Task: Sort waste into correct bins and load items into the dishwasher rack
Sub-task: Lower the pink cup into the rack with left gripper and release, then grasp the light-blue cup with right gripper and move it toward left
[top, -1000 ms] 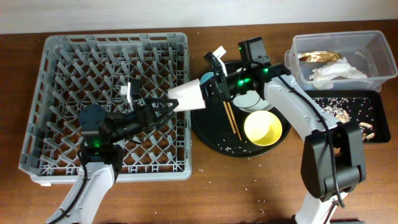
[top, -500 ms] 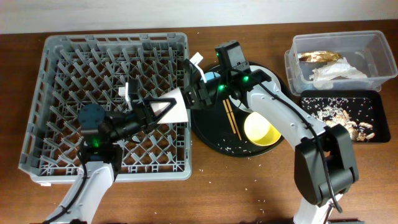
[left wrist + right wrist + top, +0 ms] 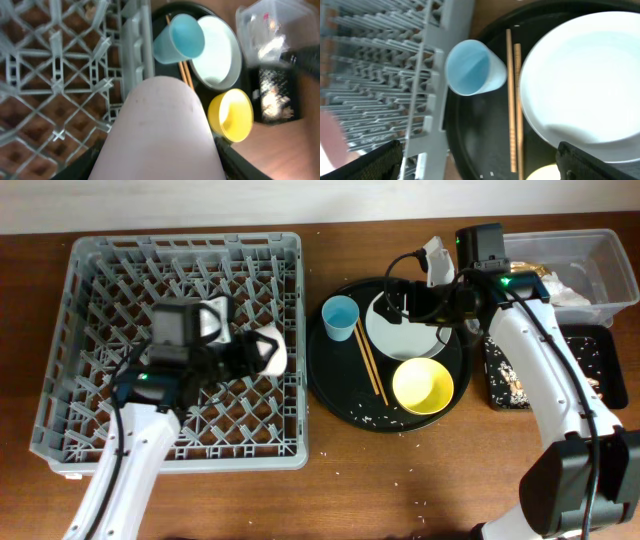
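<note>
Left arm: extended over the grey rack (image 3: 70, 380). Its claw (image 3: 250, 352) is clamped on the small pink cup (image 3: 160, 125), which is held above the pegs near the rack's right wall.

Right arm: reached across the round tray (image 3: 335, 395). Its claw (image 3: 395, 295) is spread wide and empty, poised over the white plate (image 3: 405, 335).

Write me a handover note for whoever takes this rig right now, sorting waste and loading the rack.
Left claw: shut on small pink cup, over the dishwasher rack, not released.
Right claw: open, empty, above the white plate.
On the round tray: light-blue cup, plate, yellow bowl, chopsticks, stray grains.
Done: napkin in clear tub; rice in black tray.
Left: load all five items; clear stray grains.
</note>
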You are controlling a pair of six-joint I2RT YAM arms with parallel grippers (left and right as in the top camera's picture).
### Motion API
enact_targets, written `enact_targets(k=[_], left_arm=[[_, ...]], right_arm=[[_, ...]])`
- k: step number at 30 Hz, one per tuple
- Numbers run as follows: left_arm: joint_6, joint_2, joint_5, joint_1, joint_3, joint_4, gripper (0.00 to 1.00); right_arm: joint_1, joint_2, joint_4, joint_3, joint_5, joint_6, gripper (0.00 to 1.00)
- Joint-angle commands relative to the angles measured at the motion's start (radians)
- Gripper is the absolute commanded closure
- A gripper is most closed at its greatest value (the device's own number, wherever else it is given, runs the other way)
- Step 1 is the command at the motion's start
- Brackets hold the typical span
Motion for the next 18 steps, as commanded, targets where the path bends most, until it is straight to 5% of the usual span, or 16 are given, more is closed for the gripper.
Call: enact_targets(k=[1, 8, 9, 10, 12, 15, 18], left_arm=[[0.108, 0.014, -0.317, -0.143, 0.033, -0.14, 0.53], [0.099, 0.346, -0.355, -0.267, 0.033, -0.241, 0.52], [0.095, 0.365, -0.356, -0.267, 0.033, -0.246, 0.28], [0.096, 0.365, -0.356, -0.267, 0.034, -0.241, 0.15], [0.096, 0.364, -0.356, -0.267, 0.089, -0.26, 0.08], [0.097, 0.363, -0.356, -0.267, 0.364, -0.364, 0.08], [0.073, 0.363, -0.356, -0.258, 0.44, -0.301, 0.09]], right_arm=[[-0.007, -0.012, -0.013, 0.015, 0.068, -0.014, 0.01], [-0.006, -0.011, -0.044, 0.015, 0.067, -0.014, 0.0], [-0.005, -0.009, -0.043, 0.015, 0.067, -0.013, 0.0], [0.001, -0.003, -0.036, 0.015, 0.067, -0.013, 0.0], [0.038, 0.035, 0.02, 0.015, 0.072, 0.013, 0.01], [0.108, 0.121, 0.175, 0.015, 0.298, 0.196, 0.22], [0.167, 0.247, 0.292, 0.015, 0.328, 0.269, 0.46]])
